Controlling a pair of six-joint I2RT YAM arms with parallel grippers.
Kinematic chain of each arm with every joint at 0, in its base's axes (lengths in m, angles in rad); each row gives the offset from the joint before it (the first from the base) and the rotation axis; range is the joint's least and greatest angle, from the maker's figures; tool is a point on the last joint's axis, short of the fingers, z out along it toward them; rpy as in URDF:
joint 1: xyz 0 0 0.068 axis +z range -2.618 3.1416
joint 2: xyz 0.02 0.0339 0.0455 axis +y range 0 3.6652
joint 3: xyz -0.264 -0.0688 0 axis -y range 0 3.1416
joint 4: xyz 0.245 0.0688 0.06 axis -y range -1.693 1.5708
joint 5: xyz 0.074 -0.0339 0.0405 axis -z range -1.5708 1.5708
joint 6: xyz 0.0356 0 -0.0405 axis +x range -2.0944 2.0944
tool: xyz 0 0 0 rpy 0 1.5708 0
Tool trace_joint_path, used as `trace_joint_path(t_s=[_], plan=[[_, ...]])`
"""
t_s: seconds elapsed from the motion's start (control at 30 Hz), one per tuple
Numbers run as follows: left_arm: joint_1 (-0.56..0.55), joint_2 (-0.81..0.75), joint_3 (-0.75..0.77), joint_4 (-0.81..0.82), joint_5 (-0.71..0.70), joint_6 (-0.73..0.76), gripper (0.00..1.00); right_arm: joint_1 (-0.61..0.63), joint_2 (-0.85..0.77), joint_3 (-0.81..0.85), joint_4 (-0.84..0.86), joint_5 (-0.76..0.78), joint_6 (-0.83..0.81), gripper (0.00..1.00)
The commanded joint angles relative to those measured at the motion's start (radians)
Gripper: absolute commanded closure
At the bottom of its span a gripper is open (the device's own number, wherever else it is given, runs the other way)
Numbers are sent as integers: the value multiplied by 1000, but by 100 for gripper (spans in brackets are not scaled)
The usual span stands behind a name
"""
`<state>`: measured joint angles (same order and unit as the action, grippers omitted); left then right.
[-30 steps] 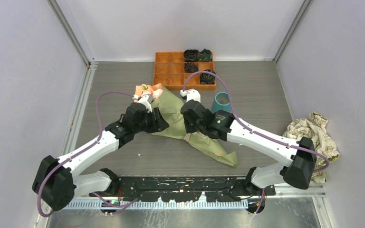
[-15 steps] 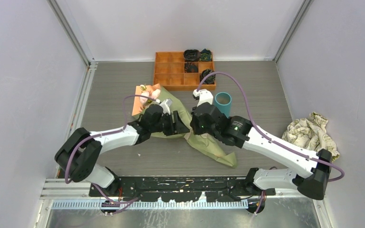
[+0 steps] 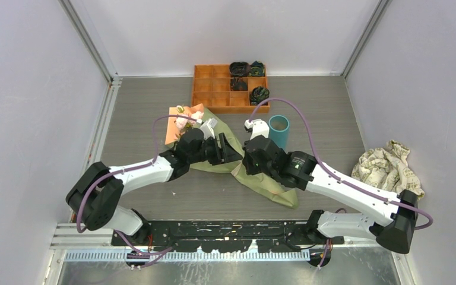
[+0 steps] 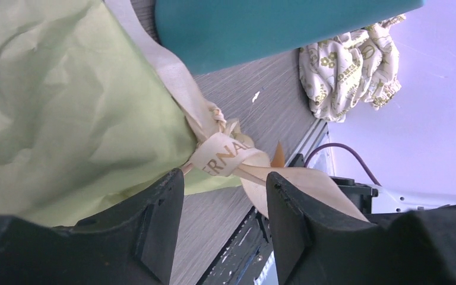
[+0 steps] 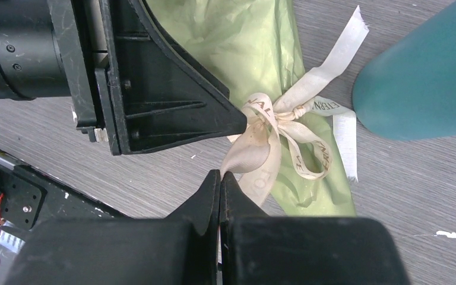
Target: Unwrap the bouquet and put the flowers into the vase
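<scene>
Cream ribbon knot [image 4: 222,155] on olive-green paper cone bouquet [image 4: 65,89]; both arms bent low over it.
Left fingers [image 4: 160,225] apart, straddling knot; right fingers [image 5: 211,196] together, any pinched ribbon indiscernible; pink blooms [image 3: 184,123] mostly in view.

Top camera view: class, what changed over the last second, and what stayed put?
The left gripper swung right, from the flowers to the ribbon, jaws open around its knot. The right gripper, shut on the ribbon, drew slightly right and toward the bases. The bouquet, vase, tray and cloth stayed put.
</scene>
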<state>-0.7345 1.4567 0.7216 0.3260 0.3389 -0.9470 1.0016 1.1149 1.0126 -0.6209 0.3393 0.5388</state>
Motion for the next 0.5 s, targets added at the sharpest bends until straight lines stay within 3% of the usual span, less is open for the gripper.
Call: trace_joint_path(t_s=[0.0, 0.2, 0.47], plan=[[-13, -4, 51, 66, -8, -4, 46, 5, -42, -5, 43, 18, 20, 99], [-39, 63, 80, 88, -3, -13, 48, 6, -45, -6, 49, 13, 23, 99], [-51, 67, 117, -38, -93, 59, 58, 6, -52, -3, 58, 0, 27, 99]])
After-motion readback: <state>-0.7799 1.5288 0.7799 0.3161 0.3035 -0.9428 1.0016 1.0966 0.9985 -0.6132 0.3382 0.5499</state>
